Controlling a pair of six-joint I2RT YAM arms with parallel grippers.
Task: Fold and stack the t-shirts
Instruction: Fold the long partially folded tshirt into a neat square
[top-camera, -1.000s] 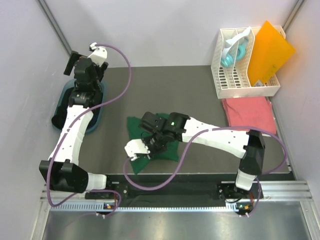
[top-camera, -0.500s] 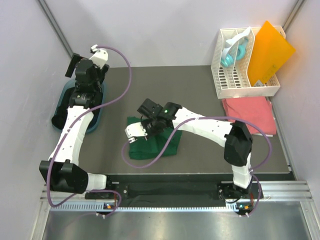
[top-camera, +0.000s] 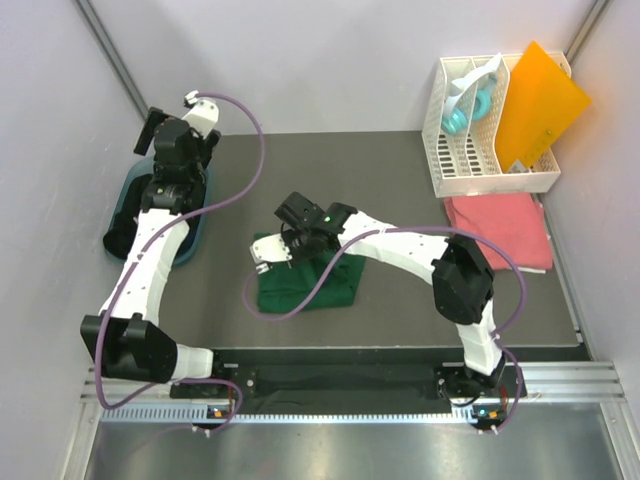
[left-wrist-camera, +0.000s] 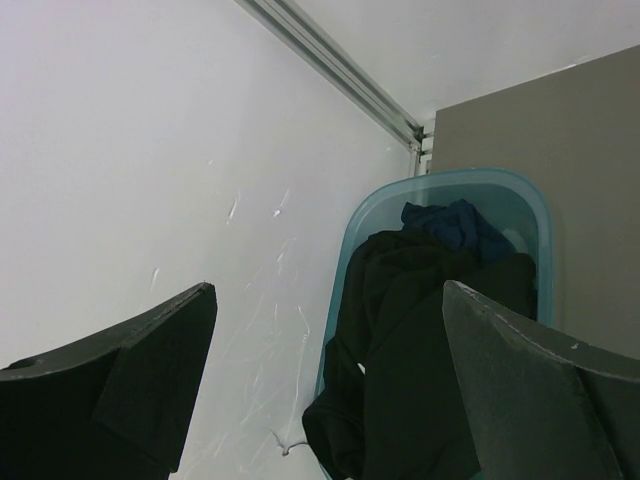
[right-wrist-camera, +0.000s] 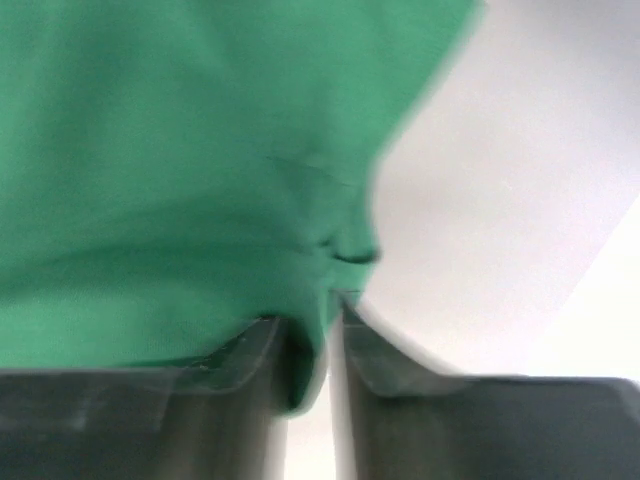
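Note:
A dark green t-shirt (top-camera: 312, 285) lies folded in a rough rectangle near the table's front middle. My right gripper (top-camera: 270, 252) is at its far left corner. In the right wrist view the jaws stand nearly together with a fold of the green t-shirt (right-wrist-camera: 200, 150) caught between them (right-wrist-camera: 310, 325). A coral pink t-shirt (top-camera: 498, 228) lies folded at the right. Dark t-shirts (left-wrist-camera: 440, 330) fill a teal bin (left-wrist-camera: 350, 260) at the left. My left gripper (left-wrist-camera: 328, 300) hangs wide open above that bin (top-camera: 195, 235), holding nothing.
A white slotted rack (top-camera: 485, 140) stands at the back right with an orange plastic sheet (top-camera: 540, 100) leaning in it. Grey walls close in the left, back and right sides. The right arm's purple cable (top-camera: 320, 290) loops across the green shirt.
My right arm has swung back, drawing the green cloth over itself, so the shirt now lies flatter and squarer. The left arm has barely moved.

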